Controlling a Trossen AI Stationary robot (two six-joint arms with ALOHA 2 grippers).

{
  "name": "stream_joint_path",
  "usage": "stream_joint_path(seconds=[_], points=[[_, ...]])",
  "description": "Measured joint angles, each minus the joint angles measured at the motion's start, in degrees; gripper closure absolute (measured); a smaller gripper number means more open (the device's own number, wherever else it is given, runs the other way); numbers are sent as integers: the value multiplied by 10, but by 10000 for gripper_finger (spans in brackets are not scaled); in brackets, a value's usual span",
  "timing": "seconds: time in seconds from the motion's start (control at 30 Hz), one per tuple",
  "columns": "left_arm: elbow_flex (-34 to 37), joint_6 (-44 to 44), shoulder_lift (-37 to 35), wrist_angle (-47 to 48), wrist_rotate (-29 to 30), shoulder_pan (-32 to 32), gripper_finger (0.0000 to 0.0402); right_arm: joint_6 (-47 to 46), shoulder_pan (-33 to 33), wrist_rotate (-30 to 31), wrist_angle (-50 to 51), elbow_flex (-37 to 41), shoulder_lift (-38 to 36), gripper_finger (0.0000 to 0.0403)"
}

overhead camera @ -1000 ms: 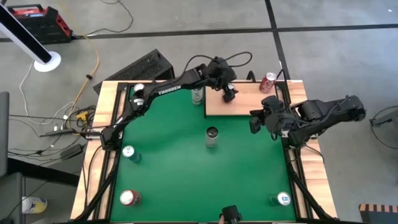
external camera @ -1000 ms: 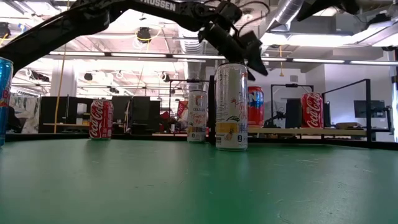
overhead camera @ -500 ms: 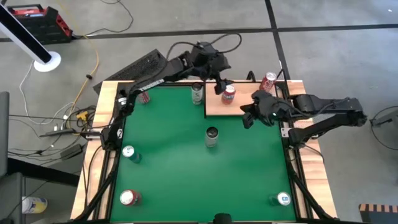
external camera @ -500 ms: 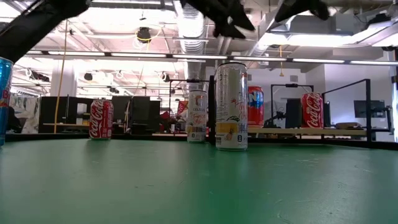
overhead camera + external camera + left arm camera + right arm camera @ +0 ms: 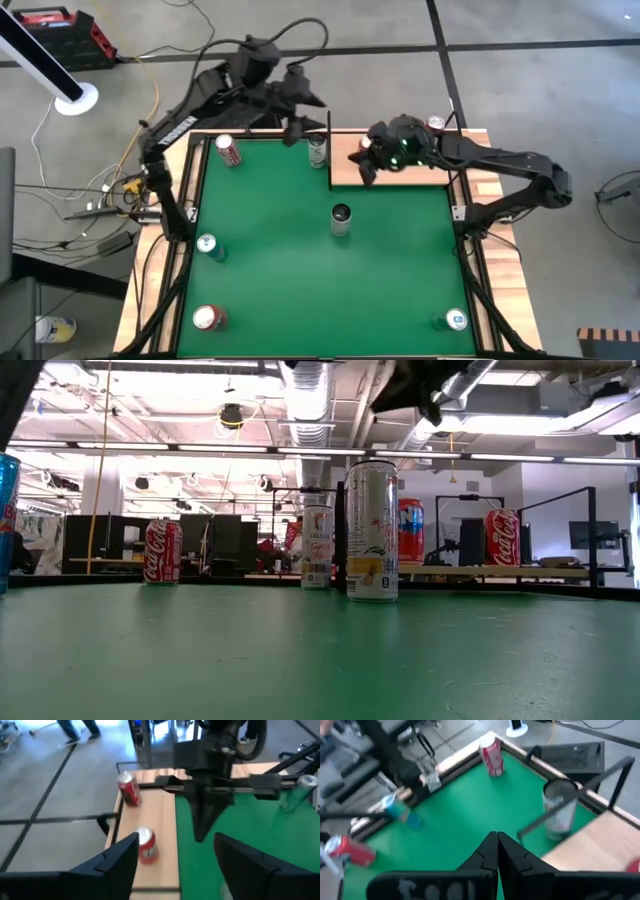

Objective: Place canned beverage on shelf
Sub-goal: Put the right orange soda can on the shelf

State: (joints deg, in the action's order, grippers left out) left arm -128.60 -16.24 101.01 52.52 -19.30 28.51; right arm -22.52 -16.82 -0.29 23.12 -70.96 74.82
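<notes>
Red can (image 5: 146,845) upright on shelf (image 5: 400,172), left gripper (image 5: 175,857) parted and empty above far edge, right gripper (image 5: 496,851) closed over shelf.

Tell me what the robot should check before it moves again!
1. Red can beside the right gripper stands on the shelf: ok.
2. Left gripper is off that can, jaws apart, holding nothing: ok.
3. Right gripper has its jaws shut and empty: ok.
4. Right gripper has enough room to move without knocking the red can: cannot tell.
5. Silver can stands alone mid-table, free to fetch: ok.
</notes>
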Motion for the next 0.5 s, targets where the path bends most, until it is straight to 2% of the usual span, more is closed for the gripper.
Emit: stream_joint_path(seconds=[0.1,0.23,0.33,0.43,0.5], points=[[80,-1,-47,-14,1,7,203,-3,-25,-19,-24,0,31,377],[228,-15,-128,-110,-21,9,263,-13,-44,-27,-35,-7,72,377],[346,-17,-191,-223,-86,21,319,-21,-61,-28,-22,-16,99,378],[443,18,-243,-361,-164,43,378,-34,-76,-27,8,-21,117,380],[496,62,-272,-438,-187,62,393,-39,-81,-8,14,-26,123,380]])
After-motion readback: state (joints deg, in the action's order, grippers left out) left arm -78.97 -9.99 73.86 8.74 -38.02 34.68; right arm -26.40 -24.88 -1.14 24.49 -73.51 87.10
